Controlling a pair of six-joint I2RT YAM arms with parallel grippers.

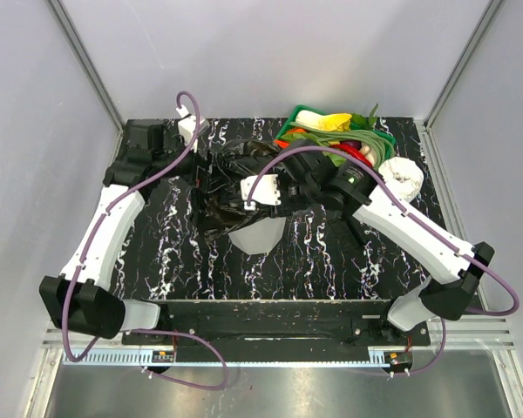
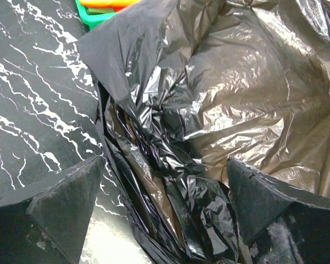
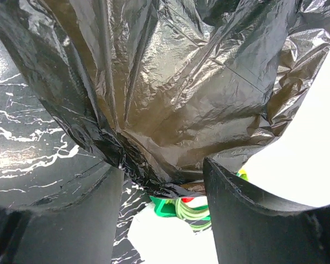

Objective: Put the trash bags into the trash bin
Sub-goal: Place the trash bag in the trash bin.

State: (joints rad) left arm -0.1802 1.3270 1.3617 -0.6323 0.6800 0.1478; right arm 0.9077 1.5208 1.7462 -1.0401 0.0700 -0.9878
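Note:
A crinkled black trash bag [image 1: 229,178] is spread over the mouth of the translucent white trash bin [image 1: 260,233] in the middle of the table. My left gripper [image 1: 202,171] is at the bag's left side. Its fingers [image 2: 66,203] stand wide open, with folds of the bag [image 2: 170,181] lying loose between them. My right gripper [image 1: 266,192] reaches in from the right over the bin. It is open [image 3: 162,190], and the bag's gathered edge [image 3: 154,165] hangs just above the gap, touching the left finger's tip. The white back wall [image 3: 313,159] shows beside the right finger.
A green tray [image 1: 366,132] of vegetables stands at the back right, also visible in the left wrist view [image 2: 93,15] and through the right gripper's gap [image 3: 173,206]. A white roll [image 1: 404,174] lies right of the tray. The marbled black tabletop [image 1: 174,252] surrounds the bin.

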